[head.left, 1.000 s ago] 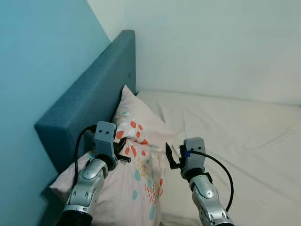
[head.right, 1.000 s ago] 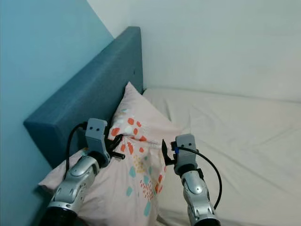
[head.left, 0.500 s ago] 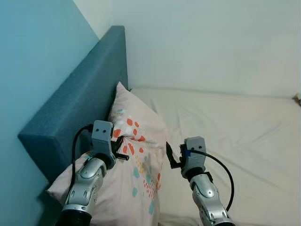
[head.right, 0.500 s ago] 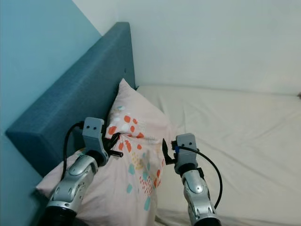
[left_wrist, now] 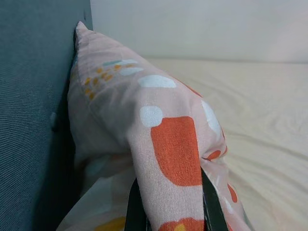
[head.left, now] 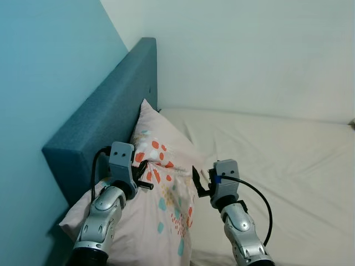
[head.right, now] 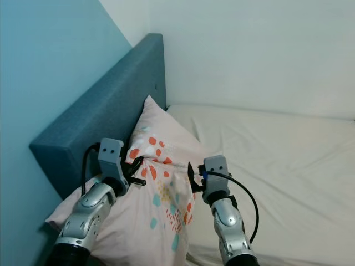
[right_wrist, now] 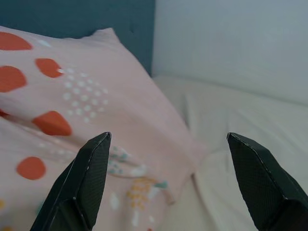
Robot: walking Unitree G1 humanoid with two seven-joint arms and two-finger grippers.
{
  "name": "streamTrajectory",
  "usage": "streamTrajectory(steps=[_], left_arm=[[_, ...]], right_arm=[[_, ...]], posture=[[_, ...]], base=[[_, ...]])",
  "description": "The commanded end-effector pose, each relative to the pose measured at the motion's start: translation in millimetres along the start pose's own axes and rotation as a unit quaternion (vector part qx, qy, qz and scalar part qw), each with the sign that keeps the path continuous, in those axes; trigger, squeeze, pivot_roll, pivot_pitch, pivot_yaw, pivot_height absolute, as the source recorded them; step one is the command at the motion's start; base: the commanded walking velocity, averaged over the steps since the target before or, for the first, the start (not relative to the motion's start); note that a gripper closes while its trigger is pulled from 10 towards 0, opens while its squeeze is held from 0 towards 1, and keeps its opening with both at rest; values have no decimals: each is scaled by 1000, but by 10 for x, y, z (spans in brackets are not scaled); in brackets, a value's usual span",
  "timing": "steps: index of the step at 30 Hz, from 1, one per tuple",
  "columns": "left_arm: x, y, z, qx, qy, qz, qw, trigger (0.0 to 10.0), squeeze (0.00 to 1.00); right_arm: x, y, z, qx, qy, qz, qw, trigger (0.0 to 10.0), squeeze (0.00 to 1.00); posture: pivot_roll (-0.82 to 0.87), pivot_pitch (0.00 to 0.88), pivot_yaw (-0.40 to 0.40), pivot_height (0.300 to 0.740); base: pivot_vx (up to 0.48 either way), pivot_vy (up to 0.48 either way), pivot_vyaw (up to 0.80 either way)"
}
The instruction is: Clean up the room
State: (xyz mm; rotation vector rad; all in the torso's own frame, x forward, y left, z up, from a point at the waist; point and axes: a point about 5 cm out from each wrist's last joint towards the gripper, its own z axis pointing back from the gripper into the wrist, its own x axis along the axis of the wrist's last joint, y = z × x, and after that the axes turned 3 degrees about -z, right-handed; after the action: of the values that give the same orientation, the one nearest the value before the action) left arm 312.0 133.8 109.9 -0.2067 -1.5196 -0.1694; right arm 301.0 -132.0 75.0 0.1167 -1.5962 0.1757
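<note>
The left gripper (left_wrist: pixel 166 204) is clamped tight on a raised fold of the pale pink pillow with orange, teal and white spots (head.left: pixel 166 194), both black fingers (left_wrist: pixel 136 211) pinching the cloth between them. The right gripper (right_wrist: pixel 168 180) hovers with its fingers spread wide and nothing between them, just off the pillow's edge at about three o'clock from the left one.

The pillow leans against the dark teal padded fabric headboard (head.left: pixel 111 119), its top corner pointing to twelve o'clock, its lower end slumped toward seven o'clock at the mattress edge.

To do this step well, I'd judge the pinch is too narrow to move the whole pillow squarely; a soft cushion will sag and twist from one point. Bringing the open right gripper onto the near edge and closing there would share the load, so the pillow can be set flat and straight along the headboard.

The cream fitted bedsheet (head.left: pixel 277 155) runs out from two to five o'clock, lightly wrinkled. A white wall (head.left: pixel 249 50) stands behind at twelve, a light blue wall (head.left: pixel 44 72) at nine to ten o'clock.
</note>
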Motion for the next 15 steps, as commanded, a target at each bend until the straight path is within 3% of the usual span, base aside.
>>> streamTrajectory(steps=[1,9,15], left_arm=[[192,67,8,19,-56,11,998,10000,0],[177,54,27,17,-52,4,998,10000,0],[182,55,35,20,-56,12,998,10000,0]], right_arm=[[-18,-28,18,-5,2,-6,1000,10000,0],[-29,1,25,8,5,14,1000,10000,0],[-32,6,27,4,4,-1,1000,10000,0]], posture=[[20,0,-54,740],[24,0,-58,740],[25,0,-57,740]], base=[[0,0,0],[0,0,0],[0,0,0]])
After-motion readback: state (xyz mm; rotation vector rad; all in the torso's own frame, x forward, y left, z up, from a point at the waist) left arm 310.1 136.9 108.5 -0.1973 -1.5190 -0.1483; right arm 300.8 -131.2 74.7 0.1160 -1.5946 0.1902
